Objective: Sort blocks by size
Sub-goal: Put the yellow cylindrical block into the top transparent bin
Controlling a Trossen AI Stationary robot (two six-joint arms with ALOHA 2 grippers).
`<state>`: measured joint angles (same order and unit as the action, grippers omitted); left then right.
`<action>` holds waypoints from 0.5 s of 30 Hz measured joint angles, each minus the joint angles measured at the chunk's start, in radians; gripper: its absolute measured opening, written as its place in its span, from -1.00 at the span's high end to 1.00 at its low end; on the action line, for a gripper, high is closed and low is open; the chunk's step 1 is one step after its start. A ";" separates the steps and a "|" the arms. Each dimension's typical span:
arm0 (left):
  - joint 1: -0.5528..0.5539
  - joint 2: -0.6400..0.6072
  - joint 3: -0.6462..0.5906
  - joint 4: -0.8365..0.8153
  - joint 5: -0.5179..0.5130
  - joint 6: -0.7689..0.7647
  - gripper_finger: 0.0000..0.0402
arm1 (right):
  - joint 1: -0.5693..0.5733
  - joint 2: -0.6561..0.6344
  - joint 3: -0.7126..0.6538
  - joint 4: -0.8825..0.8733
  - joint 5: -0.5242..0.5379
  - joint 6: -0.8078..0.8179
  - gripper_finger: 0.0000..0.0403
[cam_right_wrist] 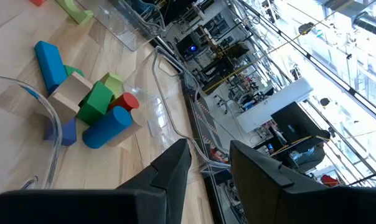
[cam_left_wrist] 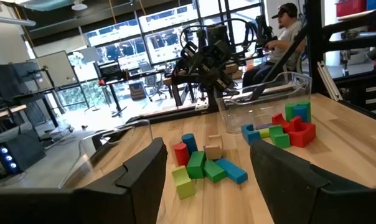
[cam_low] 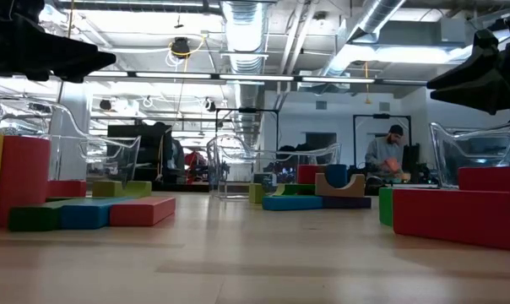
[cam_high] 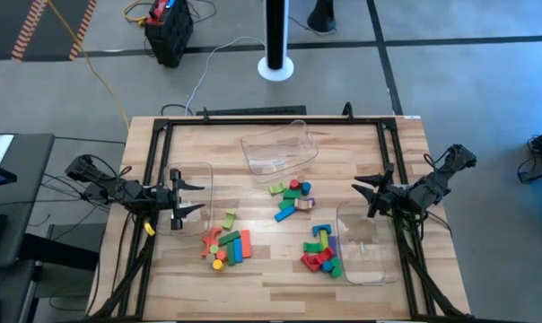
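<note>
Robotics lab, exposed ceiling ducts (cam_low: 242, 29), workstations

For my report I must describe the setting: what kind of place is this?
Probably a robotics lab or workshop. The wooden table has a dark frame carrying two arms, the floor beyond is bare concrete with loose cables, and a person sits among other rigs under exposed ceiling ducts.

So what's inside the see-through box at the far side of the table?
Nothing that shows. From above, the clear bin holds only bare wood seen through its bottom. All the blocks lie outside it, on the table. No part of it is covered.
</note>
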<state>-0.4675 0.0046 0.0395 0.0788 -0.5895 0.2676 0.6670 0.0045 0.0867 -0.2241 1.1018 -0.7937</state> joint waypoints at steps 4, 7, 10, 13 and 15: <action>0.000 0.000 0.000 0.010 0.004 -0.004 -0.12 | 0.000 0.000 0.000 0.000 0.000 0.000 0.25; 0.000 0.000 0.000 0.021 0.005 -0.036 -0.12 | 0.000 0.000 0.000 0.000 0.000 0.000 0.25; 0.000 0.000 0.000 0.021 0.005 -0.074 -0.12 | 0.000 0.000 0.000 0.000 0.000 0.000 0.25; 0.000 0.000 0.000 0.023 0.005 -0.098 -0.12 | 0.000 0.000 0.000 0.000 0.000 0.000 0.25; 0.000 0.000 0.000 0.039 0.005 -0.106 -0.12 | 0.000 0.000 0.000 0.000 0.000 0.000 0.25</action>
<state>-0.4675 0.0048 0.0395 0.1178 -0.5850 0.1618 0.6670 0.0044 0.0864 -0.2241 1.1015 -0.7937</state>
